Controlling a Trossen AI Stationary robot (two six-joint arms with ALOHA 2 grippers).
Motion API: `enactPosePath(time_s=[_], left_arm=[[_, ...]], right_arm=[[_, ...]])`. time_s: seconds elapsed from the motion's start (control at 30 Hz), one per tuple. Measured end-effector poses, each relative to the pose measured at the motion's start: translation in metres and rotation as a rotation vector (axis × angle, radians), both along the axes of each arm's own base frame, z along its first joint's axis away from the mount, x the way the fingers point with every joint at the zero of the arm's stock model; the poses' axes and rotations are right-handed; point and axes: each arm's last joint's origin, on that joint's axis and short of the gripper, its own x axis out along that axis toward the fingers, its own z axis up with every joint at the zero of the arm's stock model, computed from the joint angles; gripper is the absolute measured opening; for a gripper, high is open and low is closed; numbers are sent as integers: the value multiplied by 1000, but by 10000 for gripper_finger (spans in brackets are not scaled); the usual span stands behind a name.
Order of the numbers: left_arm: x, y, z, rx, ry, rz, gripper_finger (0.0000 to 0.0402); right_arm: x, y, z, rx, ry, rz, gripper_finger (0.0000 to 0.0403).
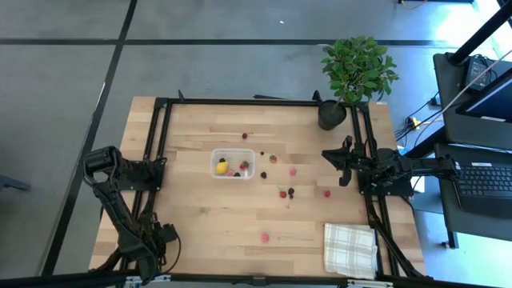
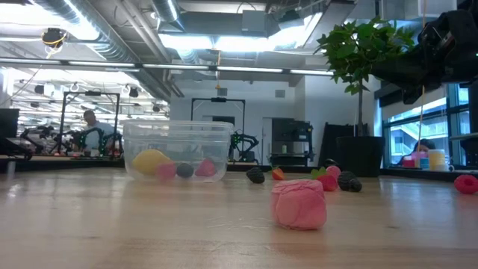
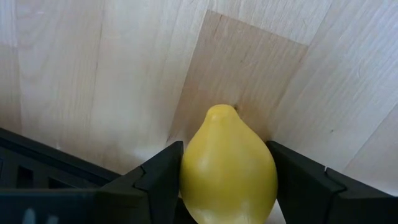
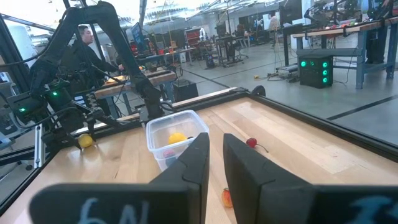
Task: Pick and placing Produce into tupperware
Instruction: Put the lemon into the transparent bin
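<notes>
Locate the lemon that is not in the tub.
The second lemon sits between the left gripper fingers, at the table's near-left corner, far from the tupperware.

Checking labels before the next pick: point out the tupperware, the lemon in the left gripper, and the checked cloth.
tupperware (image 1: 233, 153): high view, on its far rim.
lemon (image 3: 227, 165): left wrist view, middle of its yellow body, in the left gripper (image 3: 227, 186).
checked cloth (image 1: 350, 249): high view, centre of the fabric.

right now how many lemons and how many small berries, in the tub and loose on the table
lemons: 2, one in the tub, one in the left claw
berries in tub: 3
berries loose on table: 9
total: 14
</notes>
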Motion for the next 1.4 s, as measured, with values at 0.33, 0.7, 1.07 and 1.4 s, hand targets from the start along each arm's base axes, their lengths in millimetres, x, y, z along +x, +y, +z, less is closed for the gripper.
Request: enactPosePath(time_s=[0.33,0.7,1.07,1.4], left_arm=[[20,9,0,-24,46,60,215],[63,34,0,-62,78,-12,215],[103,58,42,46,-253,-154,206],[125,107,87,349,-533,-194,206]], right_arm=[[0,0,0,-9,2,-1,51],[0,0,0,-23,5,-2,51],[0,0,0,-28,7,-2,51],[0,0,0,-28,7,-2,51]])
